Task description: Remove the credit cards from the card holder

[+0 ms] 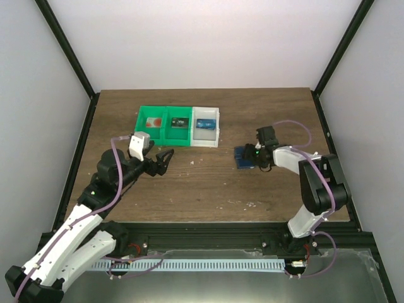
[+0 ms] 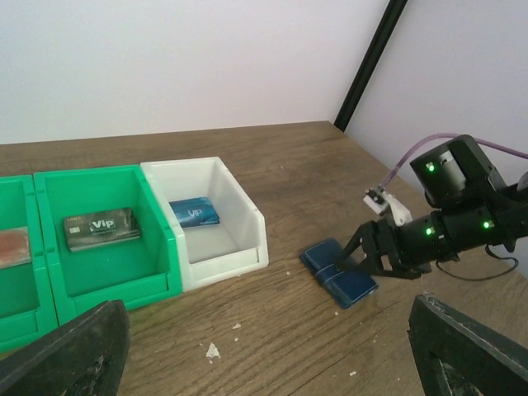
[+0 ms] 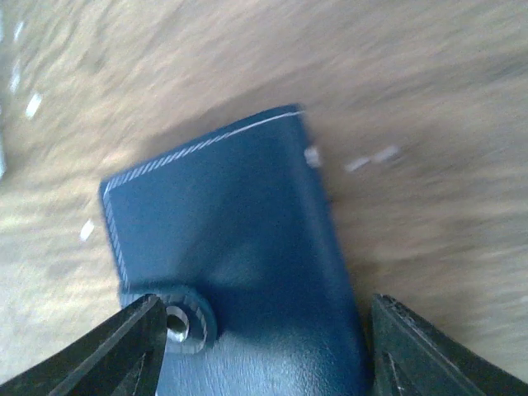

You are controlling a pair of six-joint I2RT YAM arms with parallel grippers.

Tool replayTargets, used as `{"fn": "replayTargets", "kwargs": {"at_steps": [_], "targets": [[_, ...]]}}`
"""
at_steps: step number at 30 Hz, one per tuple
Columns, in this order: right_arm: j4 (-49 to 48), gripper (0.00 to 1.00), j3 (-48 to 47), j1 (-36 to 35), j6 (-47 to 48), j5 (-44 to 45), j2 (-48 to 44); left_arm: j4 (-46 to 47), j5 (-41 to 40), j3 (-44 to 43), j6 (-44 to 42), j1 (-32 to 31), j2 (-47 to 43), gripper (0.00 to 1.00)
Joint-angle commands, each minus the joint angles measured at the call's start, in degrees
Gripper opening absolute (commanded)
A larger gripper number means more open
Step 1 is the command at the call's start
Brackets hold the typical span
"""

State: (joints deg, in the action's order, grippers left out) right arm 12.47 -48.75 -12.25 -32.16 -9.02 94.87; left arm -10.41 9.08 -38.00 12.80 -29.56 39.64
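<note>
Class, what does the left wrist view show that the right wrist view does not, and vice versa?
Left wrist only: two green plastic bins and a white plastic bin. Right wrist only: a round metal snap and pale edge stitching. Both: the flat navy card holder on the brown wooden table.

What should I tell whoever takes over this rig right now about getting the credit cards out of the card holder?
Left gripper: open, empty, hovering near the green bins.
Right gripper: open, straddling the card holder, which lies flat on the table.
Done: one red-spotted card lies in the leftmost green bin.
Left: cannot tell whether cards remain in the holder.
</note>
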Motion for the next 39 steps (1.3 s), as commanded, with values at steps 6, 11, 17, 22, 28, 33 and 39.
{"fn": "replayTargets", "kwargs": {"at_steps": [6, 11, 17, 22, 28, 33, 39], "targets": [[5.57, 0.64, 2.77, -15.59, -1.13, -0.86, -0.66, 0.13, -0.91, 0.35, -1.07, -0.15, 1.02, 0.94], [5.72, 0.54, 4.41, -17.01, -4.33, 5.59, -3.17, 0.22, -0.52, 0.17, -0.82, -0.12, 1.9, 0.93], [1.21, 0.54, 6.83, -14.89, -9.62, 8.56, -7.11, 0.22, -0.32, 0.18, -0.78, -0.15, 2.54, 0.93], [-6.77, 0.59, 8.39, -10.3, -12.61, 3.73, -6.67, 0.13, -0.42, 0.13, -0.82, -0.16, 2.64, 0.93], [-12.5, 0.58, 6.23, -6.19, -14.69, -1.59, -1.32, 0.22, -0.38, 0.21, -0.92, -0.15, 2.74, 0.93], [-13.98, 0.45, 2.78, -6.2, -12.39, -2.73, 3.26, 0.13, -0.88, 0.25, -1.0, -0.15, 2.57, 0.93], [-12.18, 0.26, 0.59, -6.2, -7.54, -2.88, 6.33, 0.07, -1.27, 0.36, -0.95, -0.15, 2.55, 0.93]]}}
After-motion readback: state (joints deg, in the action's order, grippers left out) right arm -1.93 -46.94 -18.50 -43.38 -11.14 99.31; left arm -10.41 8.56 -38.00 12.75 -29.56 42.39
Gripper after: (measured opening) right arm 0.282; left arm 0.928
